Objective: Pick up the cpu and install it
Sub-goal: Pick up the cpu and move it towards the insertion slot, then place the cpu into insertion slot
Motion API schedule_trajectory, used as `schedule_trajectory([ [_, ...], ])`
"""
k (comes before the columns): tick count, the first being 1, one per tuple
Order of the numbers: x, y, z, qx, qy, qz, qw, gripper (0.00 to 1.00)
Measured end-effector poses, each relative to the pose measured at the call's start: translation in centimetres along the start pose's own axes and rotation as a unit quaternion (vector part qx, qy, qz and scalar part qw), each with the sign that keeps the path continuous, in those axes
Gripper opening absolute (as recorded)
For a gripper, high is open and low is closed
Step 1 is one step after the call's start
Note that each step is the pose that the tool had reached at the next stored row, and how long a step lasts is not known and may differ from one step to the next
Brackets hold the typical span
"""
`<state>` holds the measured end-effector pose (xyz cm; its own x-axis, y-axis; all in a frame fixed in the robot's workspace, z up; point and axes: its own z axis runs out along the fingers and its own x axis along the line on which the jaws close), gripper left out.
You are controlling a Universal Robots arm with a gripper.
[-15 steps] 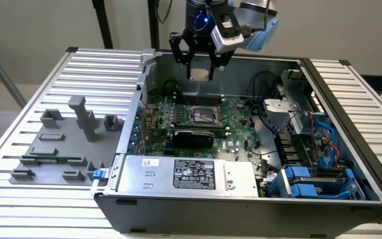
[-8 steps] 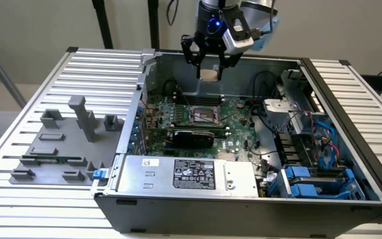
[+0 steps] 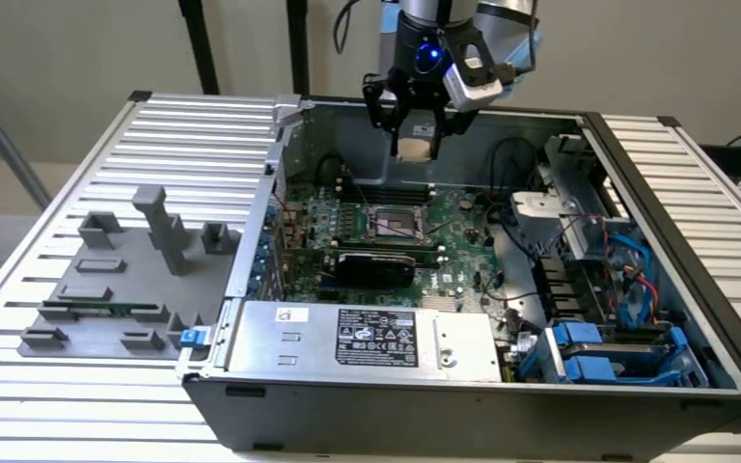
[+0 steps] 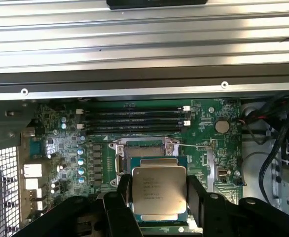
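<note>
My gripper [image 3: 412, 133] hangs above the open computer case, over its back part, and is shut on the cpu [image 3: 412, 149]. In the wrist view the cpu [image 4: 158, 190] is a flat square chip with a pale silvery top, clamped between the two black fingers [image 4: 116, 210] of the gripper [image 4: 158, 200]. Below it lies the dark metal-framed socket [image 4: 143, 147] of the green motherboard [image 4: 70, 148]. In the exterior view the socket [image 3: 397, 224] sits mid-board, nearer the camera than the gripper. The chip is held well above the board, apart from the socket.
A silver box with a black label [image 3: 364, 338] fills the case's front. Cables and blue drive brackets [image 3: 602, 352] crowd the exterior view's right. A grey holder fixture [image 3: 113, 280] stands on the ribbed table [image 3: 36, 415] at the left. Memory slots [image 4: 134, 118] run beside the socket.
</note>
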<state>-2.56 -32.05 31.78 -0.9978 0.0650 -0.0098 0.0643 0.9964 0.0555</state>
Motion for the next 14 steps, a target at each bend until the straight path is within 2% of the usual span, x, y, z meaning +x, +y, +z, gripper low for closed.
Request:
schedule_trajectory([
  [14,0.00,0.00,0.00,0.0000,0.0000,0.000,1.0000,0.55],
])
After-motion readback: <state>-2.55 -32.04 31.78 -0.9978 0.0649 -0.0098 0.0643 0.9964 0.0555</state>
